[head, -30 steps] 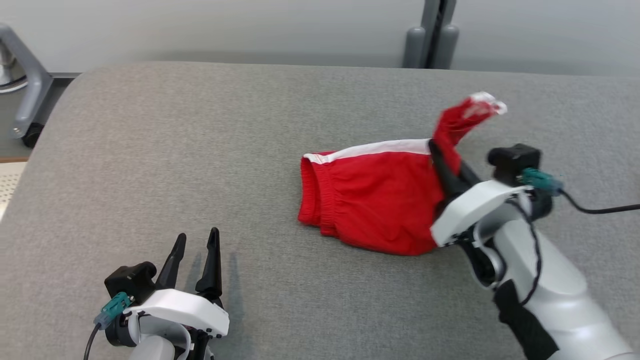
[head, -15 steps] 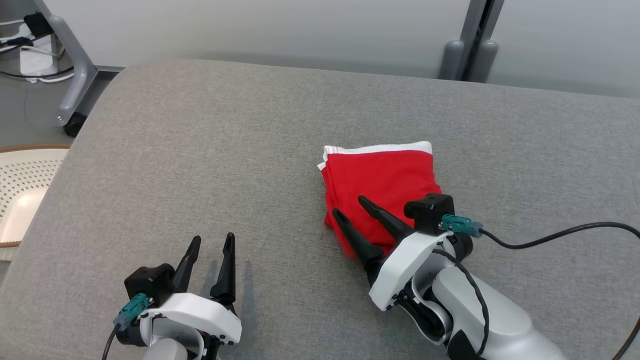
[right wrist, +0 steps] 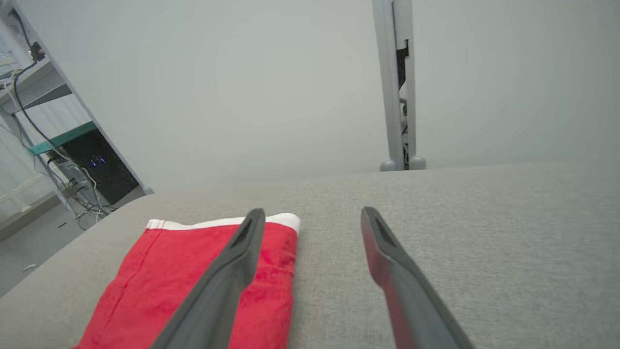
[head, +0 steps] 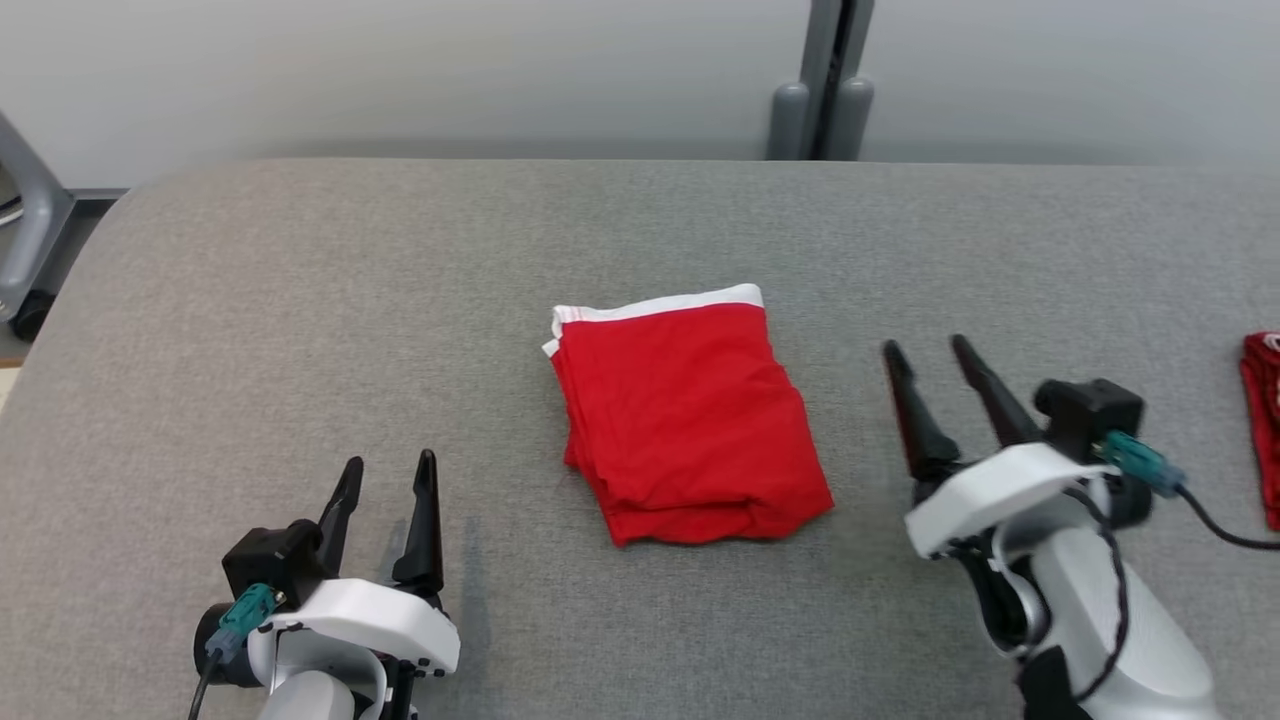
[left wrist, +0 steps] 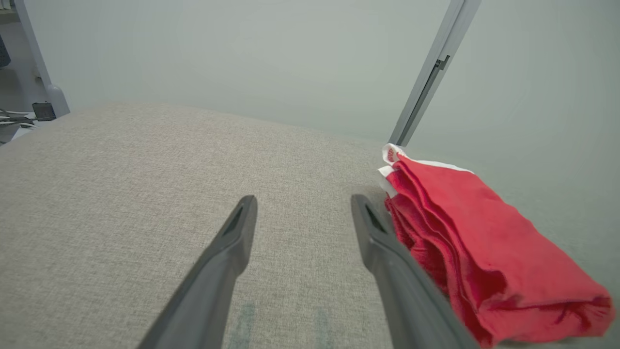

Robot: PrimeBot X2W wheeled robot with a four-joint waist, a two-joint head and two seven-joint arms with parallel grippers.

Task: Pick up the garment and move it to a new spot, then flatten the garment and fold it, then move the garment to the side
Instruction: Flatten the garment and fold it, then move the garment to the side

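Head view: folded garment on gray surface

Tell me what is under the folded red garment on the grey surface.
The folded red garment lies directly on the grey fabric surface. Its stacked layers show at one edge. Whatever might sit beneath or between them is covered.

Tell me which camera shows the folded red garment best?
The head view: the whole garment lies folded. The left wrist view shows its layered edge; the right wrist view, part of it behind a finger.
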